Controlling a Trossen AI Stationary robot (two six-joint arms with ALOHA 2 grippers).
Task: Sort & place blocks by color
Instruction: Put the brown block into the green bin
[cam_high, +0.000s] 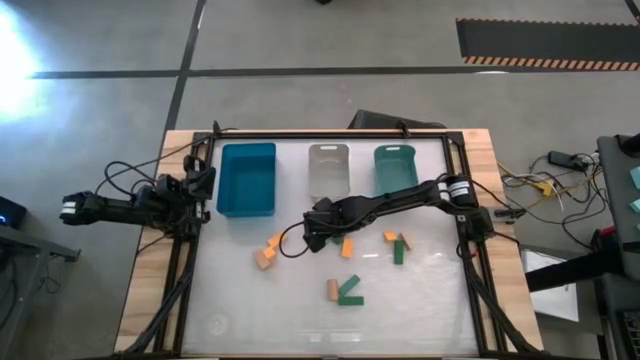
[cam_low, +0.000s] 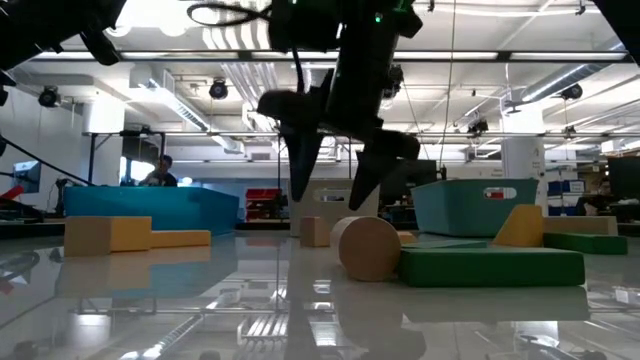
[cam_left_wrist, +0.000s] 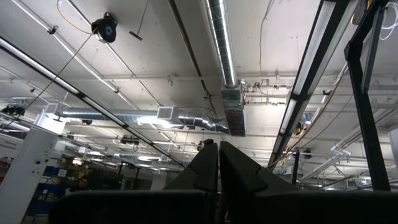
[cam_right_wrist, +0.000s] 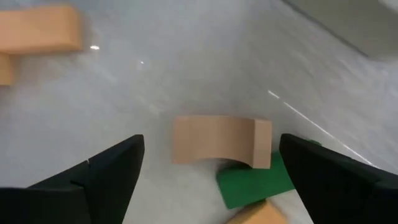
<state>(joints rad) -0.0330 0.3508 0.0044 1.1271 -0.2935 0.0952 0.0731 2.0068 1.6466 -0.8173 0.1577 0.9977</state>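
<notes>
Wooden blocks (cam_high: 340, 262) scattered across the white table (cam_high: 240, 310) in front of the clear bin (cam_high: 328, 168), blue bin (cam_high: 246, 178) to one side of it, teal bin (cam_high: 396, 167) to the other; right gripper (cam_high: 318, 240) just before the clear bin, left gripper (cam_high: 70, 208) parked well off past the blue bin.
Low down, right gripper (cam_low: 337, 180) hanging spread above the table, empty; tan cylinder (cam_low: 366, 248) touching a green bar (cam_low: 490, 267).
Left wrist: fingers (cam_left_wrist: 217, 168) pressed together, pointing at the ceiling.
Right wrist: fingers (cam_right_wrist: 109, 171) wide apart, tan block (cam_right_wrist: 221, 140) between them on the table.
</notes>
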